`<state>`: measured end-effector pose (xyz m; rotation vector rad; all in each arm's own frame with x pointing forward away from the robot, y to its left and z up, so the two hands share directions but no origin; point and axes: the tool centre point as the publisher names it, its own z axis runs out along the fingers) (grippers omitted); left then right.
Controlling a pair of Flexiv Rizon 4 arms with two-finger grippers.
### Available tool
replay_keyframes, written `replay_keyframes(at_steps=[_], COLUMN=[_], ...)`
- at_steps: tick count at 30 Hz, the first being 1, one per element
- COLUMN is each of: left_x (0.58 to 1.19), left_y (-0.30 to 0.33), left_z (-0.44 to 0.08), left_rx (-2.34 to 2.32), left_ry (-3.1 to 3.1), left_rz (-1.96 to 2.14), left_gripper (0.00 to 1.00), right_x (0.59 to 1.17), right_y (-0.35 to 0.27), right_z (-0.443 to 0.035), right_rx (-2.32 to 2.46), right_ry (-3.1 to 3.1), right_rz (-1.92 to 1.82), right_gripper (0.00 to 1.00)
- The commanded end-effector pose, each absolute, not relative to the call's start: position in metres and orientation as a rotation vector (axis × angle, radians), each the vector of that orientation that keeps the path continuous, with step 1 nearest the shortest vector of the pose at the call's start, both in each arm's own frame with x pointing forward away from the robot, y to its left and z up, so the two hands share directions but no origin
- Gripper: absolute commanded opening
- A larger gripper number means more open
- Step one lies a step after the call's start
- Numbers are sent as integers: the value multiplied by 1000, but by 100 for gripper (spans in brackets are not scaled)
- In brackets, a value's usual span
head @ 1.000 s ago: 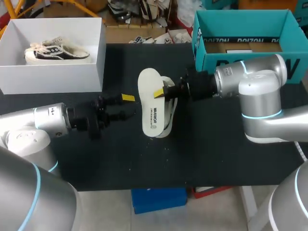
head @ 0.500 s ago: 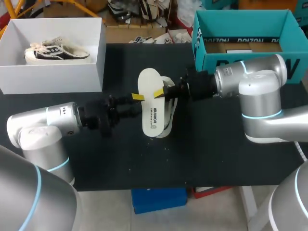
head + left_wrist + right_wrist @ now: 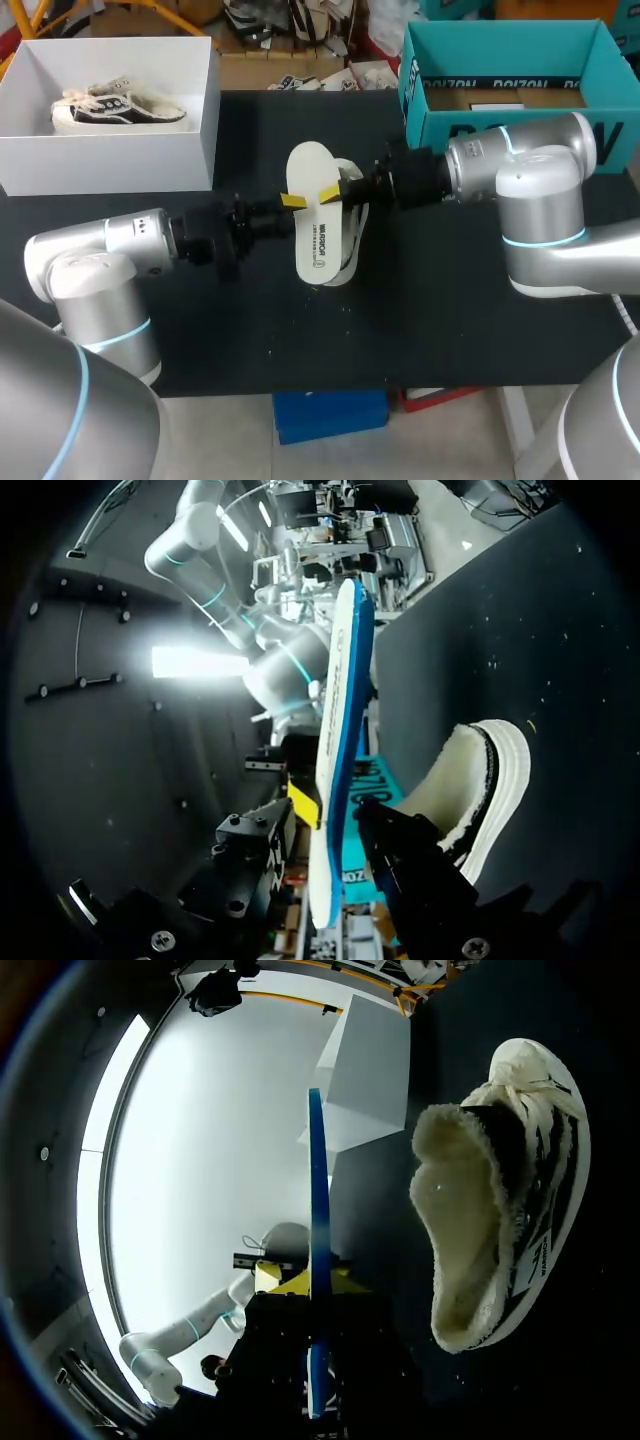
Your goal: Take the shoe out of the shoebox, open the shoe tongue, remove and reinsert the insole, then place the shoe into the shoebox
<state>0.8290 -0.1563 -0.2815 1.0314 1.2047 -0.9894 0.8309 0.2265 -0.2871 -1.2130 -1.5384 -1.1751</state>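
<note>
Running crosswise between the hands, the insole (image 3: 312, 240) is clamped in the right hand (image 3: 335, 192), the left hand (image 3: 289, 209) straddling its other edge, fingers (image 3: 293, 201) apart.

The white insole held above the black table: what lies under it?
A cream fleece-lined shoe lies on the black table beneath the white foam insole. From the head view the insole covers most of the shoe; only one side of it shows.
</note>
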Motion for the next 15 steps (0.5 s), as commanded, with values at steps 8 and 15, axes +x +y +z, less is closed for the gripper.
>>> replay_keyframes(at_steps=[8, 15], left_x=[835, 839], left_y=[-163, -166], left_z=[-285, -286], left_rx=[1036, 1036], left_ry=[1217, 1220], left_rz=[-996, -996], left_gripper=[35, 24], right_x=[832, 832], right_y=[227, 227], right_z=[-288, -288], right_rx=[-1213, -1213], right_ry=[-1539, -1539], right_rz=[-1173, -1173], right_gripper=[0, 0])
